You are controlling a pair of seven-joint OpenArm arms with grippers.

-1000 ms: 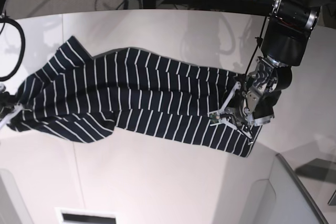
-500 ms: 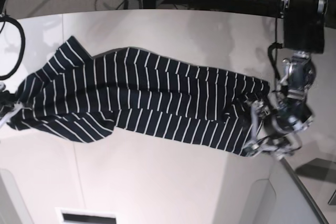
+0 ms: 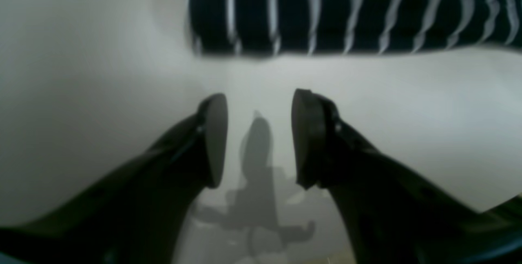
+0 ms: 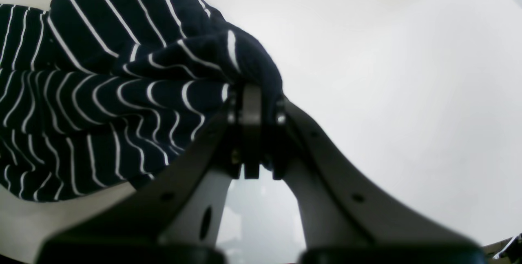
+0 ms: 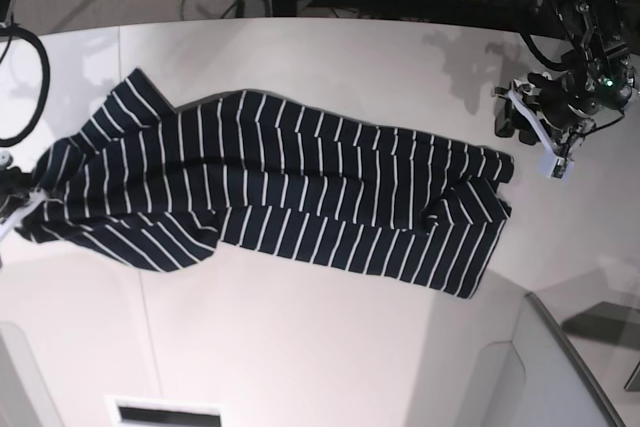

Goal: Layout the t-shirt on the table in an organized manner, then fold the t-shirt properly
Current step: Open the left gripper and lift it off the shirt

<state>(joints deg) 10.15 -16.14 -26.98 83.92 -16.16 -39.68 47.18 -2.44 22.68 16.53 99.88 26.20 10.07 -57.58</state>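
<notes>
Dark navy cloth t-shirt with thin white stripes (image 5: 270, 187) lies stretched lengthwise across the smooth white counter (image 5: 330, 347), rumpled at both ends. Right gripper (image 4: 251, 105) — jaws clenched on a bunched fold at the shirt's edge. Left gripper (image 3: 259, 137) off the cloth, above bare counter near the other end — jaws parted, empty.

The grey metal right gripper (image 4: 253, 105) is clamped shut on a bunched fold of the dark navy soft cloth t-shirt with thin white stripes (image 4: 102, 92). From the gripper, the cloth spreads away to the left in rumpled folds over the smooth white worktop (image 4: 387, 72), which lies bare to the gripper's right.
</notes>
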